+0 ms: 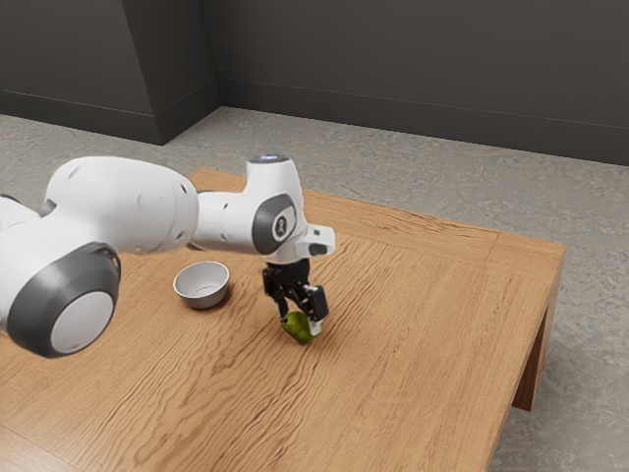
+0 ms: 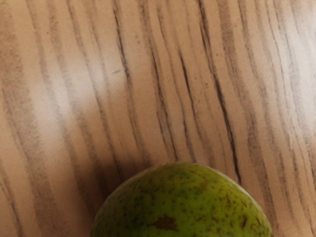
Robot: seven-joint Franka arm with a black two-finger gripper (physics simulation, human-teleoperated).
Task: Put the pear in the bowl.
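In the exterior view, the big white arm (image 1: 128,202) comes in from the exterior view's left and bends down over the brown wood surface (image 1: 423,324). Under it is the green pear (image 1: 297,327), low down by the wood. I can't tell if the fingers (image 1: 314,324) are squeezing the pear or just standing around it. The round gray bowl (image 1: 202,283) sits on the surface, apart from the pear, toward the exterior view's left. The pear is outside the bowl. Behind are a gray floor (image 1: 590,211) and a dark wall (image 1: 413,59).

In the wrist view, the pear looks big and round, with little brown dots and a bigger brown spot. The wood has dark, wiggly lines and shiny bits, and a dark shadow lies beside the pear
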